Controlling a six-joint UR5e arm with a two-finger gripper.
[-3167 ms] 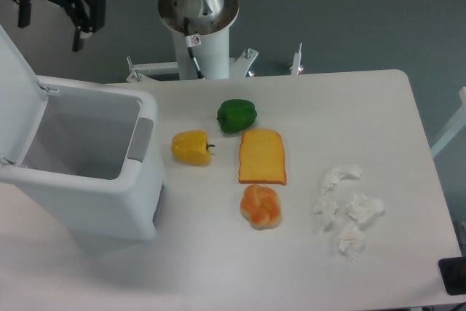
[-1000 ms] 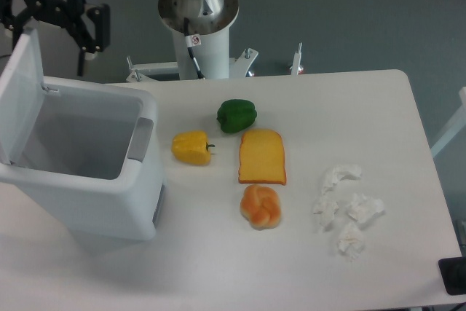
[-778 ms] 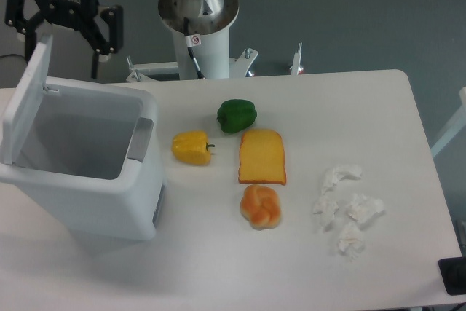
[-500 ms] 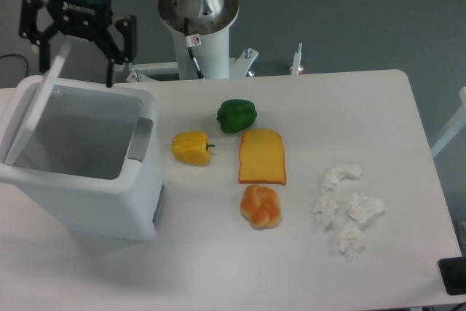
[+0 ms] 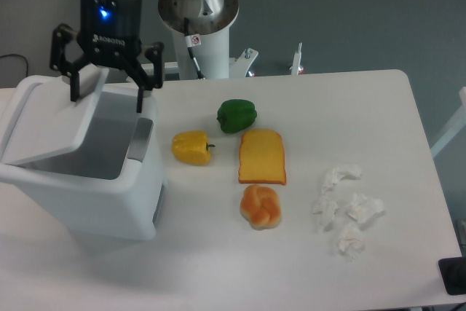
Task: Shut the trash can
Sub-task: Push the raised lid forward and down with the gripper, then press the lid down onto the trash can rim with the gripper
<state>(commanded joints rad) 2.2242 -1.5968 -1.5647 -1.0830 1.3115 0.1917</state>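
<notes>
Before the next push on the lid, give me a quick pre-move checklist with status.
1. Gripper open, holding nothing: ok.
2. Gripper over the lid, one finger either side of its raised edge: ok.
3. Lid fully down on the trash can: not ok, tilted, part open.
4. Bin opening free of objects: ok for the visible part.
5. Yellow pepper and green pepper apart from the bin: ok.
6. Finger actually touching the lid: cannot tell.
</notes>
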